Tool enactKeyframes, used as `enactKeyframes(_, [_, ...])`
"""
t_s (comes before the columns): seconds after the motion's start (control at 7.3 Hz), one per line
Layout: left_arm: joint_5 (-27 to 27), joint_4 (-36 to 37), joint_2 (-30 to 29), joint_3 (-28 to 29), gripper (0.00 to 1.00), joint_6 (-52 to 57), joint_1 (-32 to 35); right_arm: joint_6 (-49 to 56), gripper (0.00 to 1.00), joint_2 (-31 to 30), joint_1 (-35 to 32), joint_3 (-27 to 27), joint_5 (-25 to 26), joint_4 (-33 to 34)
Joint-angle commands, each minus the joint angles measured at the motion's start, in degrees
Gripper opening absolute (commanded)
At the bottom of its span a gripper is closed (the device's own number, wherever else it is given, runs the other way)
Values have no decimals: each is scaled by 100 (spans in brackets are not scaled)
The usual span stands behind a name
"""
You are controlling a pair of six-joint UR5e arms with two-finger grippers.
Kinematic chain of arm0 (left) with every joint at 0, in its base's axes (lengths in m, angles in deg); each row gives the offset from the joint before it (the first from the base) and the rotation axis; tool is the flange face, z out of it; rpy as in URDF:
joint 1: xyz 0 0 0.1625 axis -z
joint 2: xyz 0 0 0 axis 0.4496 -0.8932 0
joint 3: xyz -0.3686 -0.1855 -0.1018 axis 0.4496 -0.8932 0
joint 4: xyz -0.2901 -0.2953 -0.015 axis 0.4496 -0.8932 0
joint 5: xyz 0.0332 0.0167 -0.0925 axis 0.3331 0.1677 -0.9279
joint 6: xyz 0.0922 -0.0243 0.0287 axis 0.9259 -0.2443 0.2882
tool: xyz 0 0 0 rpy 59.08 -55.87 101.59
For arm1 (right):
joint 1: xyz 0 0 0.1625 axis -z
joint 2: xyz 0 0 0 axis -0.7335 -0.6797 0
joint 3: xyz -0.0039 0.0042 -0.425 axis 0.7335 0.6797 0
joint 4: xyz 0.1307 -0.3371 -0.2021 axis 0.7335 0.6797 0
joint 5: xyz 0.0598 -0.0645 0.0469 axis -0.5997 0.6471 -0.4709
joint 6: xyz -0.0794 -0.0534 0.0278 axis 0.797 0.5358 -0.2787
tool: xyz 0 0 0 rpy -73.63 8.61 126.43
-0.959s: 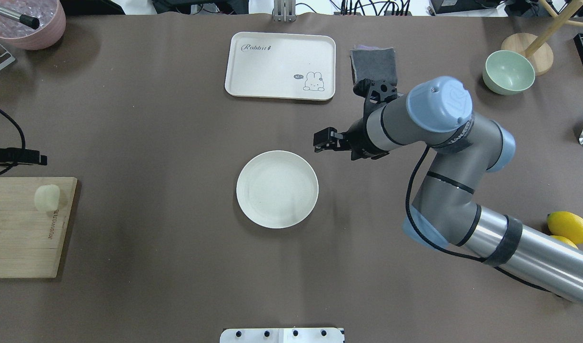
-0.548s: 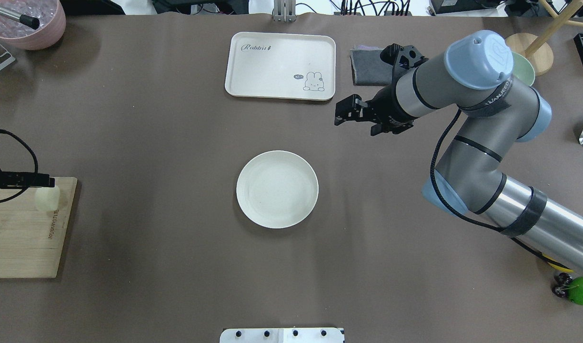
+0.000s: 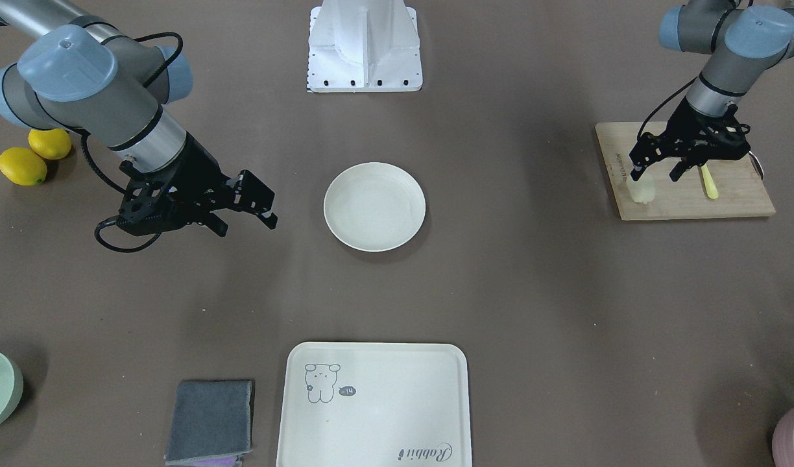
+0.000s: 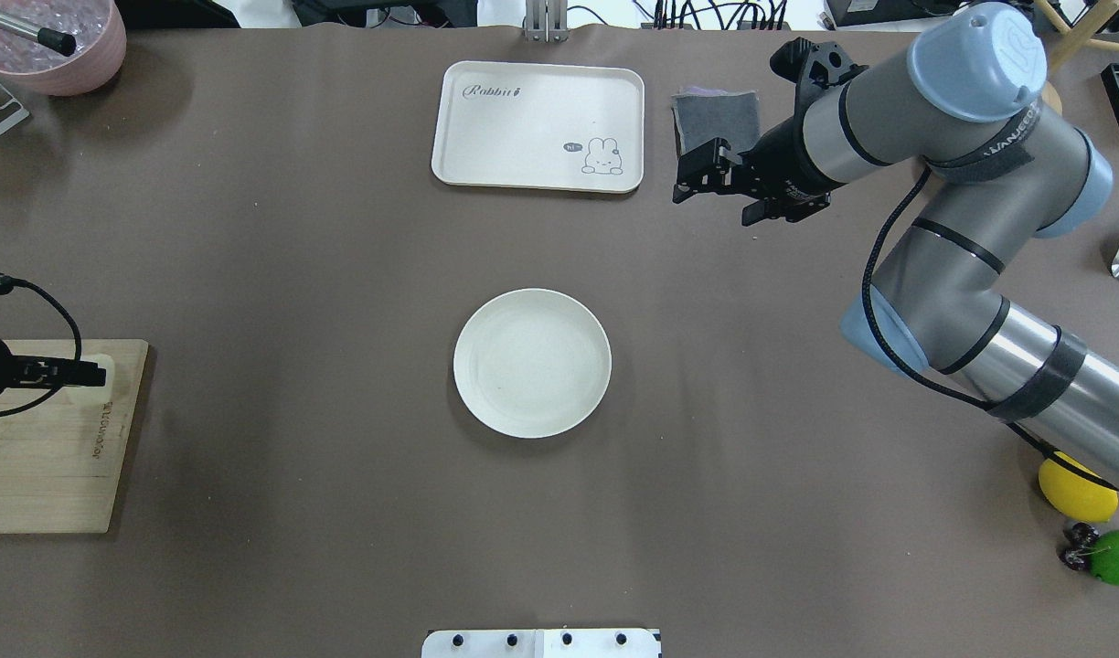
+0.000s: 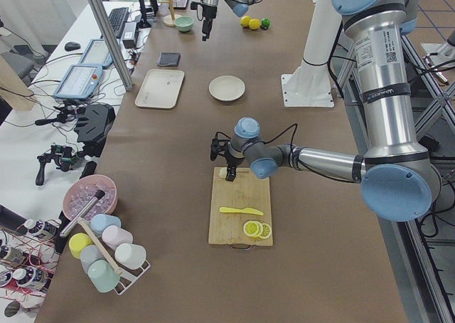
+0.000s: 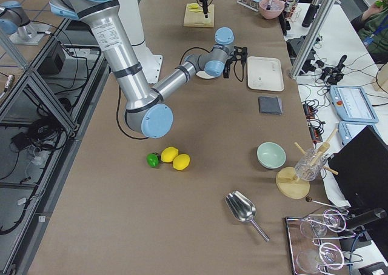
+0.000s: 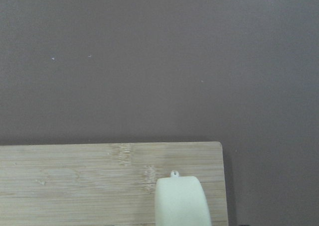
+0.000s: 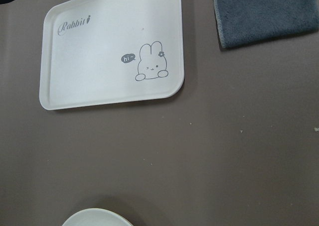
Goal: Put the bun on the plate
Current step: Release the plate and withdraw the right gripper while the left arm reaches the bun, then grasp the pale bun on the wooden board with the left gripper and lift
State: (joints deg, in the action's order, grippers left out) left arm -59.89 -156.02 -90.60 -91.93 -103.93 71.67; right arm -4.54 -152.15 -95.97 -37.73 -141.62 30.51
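- The bun [image 3: 642,192] is found on the cutting board [image 3: 689,206], by the board's edge facing the plate [image 4: 532,363].
- The left gripper [image 3: 656,172] is held above the bun, fingers spread, nothing gripped.
- A yellow knife [image 3: 708,181] is laid just beside it.
- The plate is set mid-worktop, well apart from the board.
- The right gripper [image 4: 690,178] is held open and empty near the tray [image 4: 538,125] and grey cloth [image 4: 706,119].

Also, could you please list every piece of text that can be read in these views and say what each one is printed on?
"Rabbit": grey cursive script in one corner of the rectangular cream-white tray.
"hi~": in a small grey speech bubble beside the rabbit drawing on that tray.
Burnt-in lettering along one edge of the wooden cutting board: too small to read.
Pale lettering on the black strap around the right arm: too blurred to read.
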Motion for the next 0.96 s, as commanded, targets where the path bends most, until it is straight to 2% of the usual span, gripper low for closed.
enactKeyframes(0.0, [151,-1,-157,182,81,14,-109,31,100,-27,-33,2,-2,4])
enactKeyframes(0.14, [161,-1,-218,235,74,14,-110,40,100,-62,-33,-7,-2,4])
enactKeyframes(0.41, [161,-18,-219,236,41,14,-110,40,100,-71,-33,-7,25,4])
enactKeyframes(0.68, [161,-159,-149,218,22,14,-101,40,100,-88,-25,-7,25,4])
enactKeyframes(0.82, [143,-159,-157,183,22,23,-49,40,100,-89,-33,-7,25,4])
